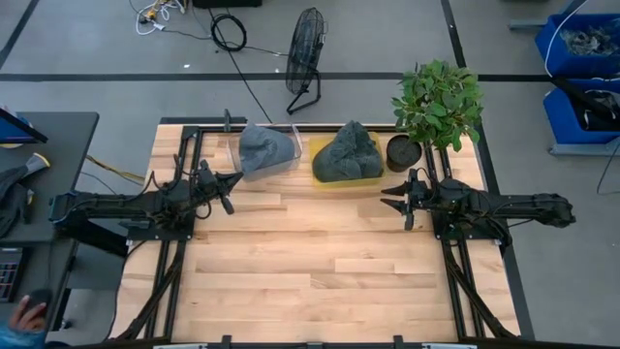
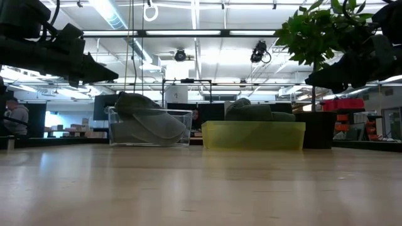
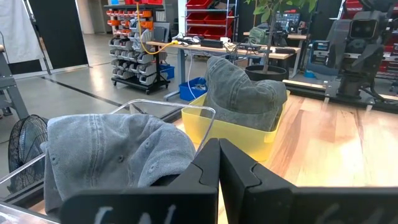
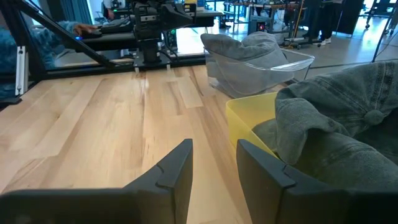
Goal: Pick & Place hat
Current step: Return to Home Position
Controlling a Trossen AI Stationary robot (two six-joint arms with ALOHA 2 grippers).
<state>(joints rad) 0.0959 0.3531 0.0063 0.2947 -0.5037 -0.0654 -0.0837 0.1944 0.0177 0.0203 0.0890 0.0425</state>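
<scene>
A light grey hat [image 1: 263, 147] lies in a clear bin [image 2: 182, 129] at the table's far side, left of centre. A darker grey hat [image 1: 347, 153] is heaped in a yellow bin [image 2: 251, 135] beside it on the right. My left gripper [image 1: 236, 178] hovers above the table just left of and nearer than the clear bin, shut on nothing; its wrist view shows the light hat [image 3: 112, 149] close ahead. My right gripper [image 1: 387, 195] hovers nearer than the yellow bin's right end, open and empty, with the dark hat [image 4: 336, 118] ahead.
A potted plant [image 1: 438, 102] in a dark pot [image 1: 402, 152] stands right of the yellow bin, close to my right gripper. Bare wooden tabletop [image 1: 310, 262] stretches across the middle and near side. A fan [image 1: 306, 58] stands on the floor beyond the table.
</scene>
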